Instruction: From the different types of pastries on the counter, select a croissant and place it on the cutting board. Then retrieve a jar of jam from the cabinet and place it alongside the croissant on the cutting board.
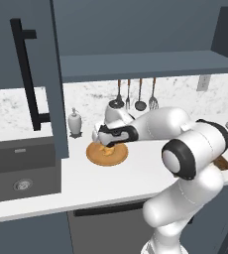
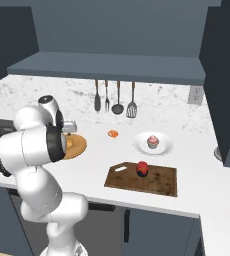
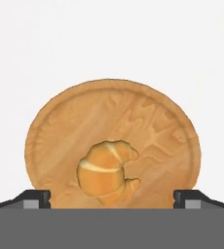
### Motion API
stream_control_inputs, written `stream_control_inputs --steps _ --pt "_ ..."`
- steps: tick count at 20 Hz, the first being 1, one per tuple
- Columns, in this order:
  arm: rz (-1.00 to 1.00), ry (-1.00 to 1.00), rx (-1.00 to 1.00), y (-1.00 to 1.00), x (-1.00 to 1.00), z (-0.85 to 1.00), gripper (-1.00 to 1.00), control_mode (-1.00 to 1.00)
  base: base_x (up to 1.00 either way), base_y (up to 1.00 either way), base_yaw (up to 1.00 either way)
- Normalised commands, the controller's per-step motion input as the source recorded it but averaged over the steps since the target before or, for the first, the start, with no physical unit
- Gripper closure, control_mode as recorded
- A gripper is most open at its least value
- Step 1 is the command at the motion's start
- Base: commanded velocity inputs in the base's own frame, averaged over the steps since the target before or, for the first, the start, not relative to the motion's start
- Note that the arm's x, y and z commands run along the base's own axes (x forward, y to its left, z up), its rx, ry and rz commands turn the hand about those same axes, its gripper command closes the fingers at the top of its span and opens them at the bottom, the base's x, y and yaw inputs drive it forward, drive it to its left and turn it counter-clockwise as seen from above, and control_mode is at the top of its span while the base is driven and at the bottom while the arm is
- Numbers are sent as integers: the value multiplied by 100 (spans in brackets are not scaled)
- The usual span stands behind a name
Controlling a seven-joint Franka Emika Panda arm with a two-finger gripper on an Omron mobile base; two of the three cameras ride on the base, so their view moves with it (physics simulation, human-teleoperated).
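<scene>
The gripper (image 3: pixel 111 197) hangs right over the round wooden plate (image 3: pixel 60 121), and its two tips are wide apart, so it is open. Nothing is held. The croissant (image 3: pixel 108 172) lies on the plate, a bit off the middle, and it sits between the two tips in the hand view. In the left base view the gripper (image 1: pixel 106 144) is just above the plate (image 1: pixel 117 157).

I think the step now is to grab the croissant. To do it well, the gripper should go straight down so one tip lands on each side of the croissant. It should stop before it bumps the plate. Then it should squeeze gently, because a croissant is soft and curved and could slip out or get pushed along the plate. After that, lift straight up.

Away from the plate, along the white bench (image 2: pixel 92 167), lies the cutting board (image 2: pixel 159 181). The jar of jam (image 2: pixel 142 168) already stands on the board. Just behind the board is a white dish with the cupcake (image 2: pixel 153 141). The tiny orange piece (image 2: pixel 113 133) lies between the plate and the dish.
</scene>
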Motion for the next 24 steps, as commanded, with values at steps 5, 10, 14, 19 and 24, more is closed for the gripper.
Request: stream_control_inputs --steps 5,10,14,19,24 --pt "0 0 3 0 12 -12 -100 -100 0 0 0" --pt "0 2 0 0 20 -14 -100 -100 0 0 0" --pt "0 0 0 0 19 -21 -100 -100 0 0 0" --pt "0 0 0 0 10 -23 -100 -100 0 0 0" --pt "0 0 0 0 2 -20 -100 -100 0 0 0"
